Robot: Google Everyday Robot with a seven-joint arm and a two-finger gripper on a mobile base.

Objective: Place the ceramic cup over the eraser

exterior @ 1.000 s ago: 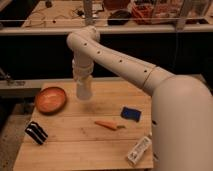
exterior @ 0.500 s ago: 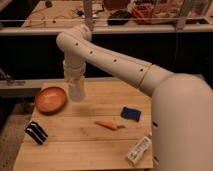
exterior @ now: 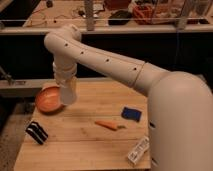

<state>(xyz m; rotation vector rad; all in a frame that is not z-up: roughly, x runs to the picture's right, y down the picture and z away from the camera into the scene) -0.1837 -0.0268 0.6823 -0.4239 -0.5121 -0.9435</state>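
A small white ceramic cup (exterior: 68, 95) hangs at the end of my arm, and my gripper (exterior: 65, 82) is shut on it from above. The cup is over the left part of the wooden table (exterior: 90, 145), just in front of the right rim of the orange bowl. The fingers themselves are hidden behind the wrist and the cup. The eraser (exterior: 36, 131), a black block with white stripes, lies near the table's front left corner. It is well below and to the left of the cup, apart from it.
An orange bowl (exterior: 47, 100) stands at the back left of the table. A blue pad (exterior: 131, 113) lies right of centre, with a small orange carrot-like piece (exterior: 107, 125) in front of it. A white bottle (exterior: 138, 150) lies at the front right edge beside my body.
My arm has swung left and slightly forward with the cup, from over the table's back middle to beside the orange bowl. The things on the table have not moved.
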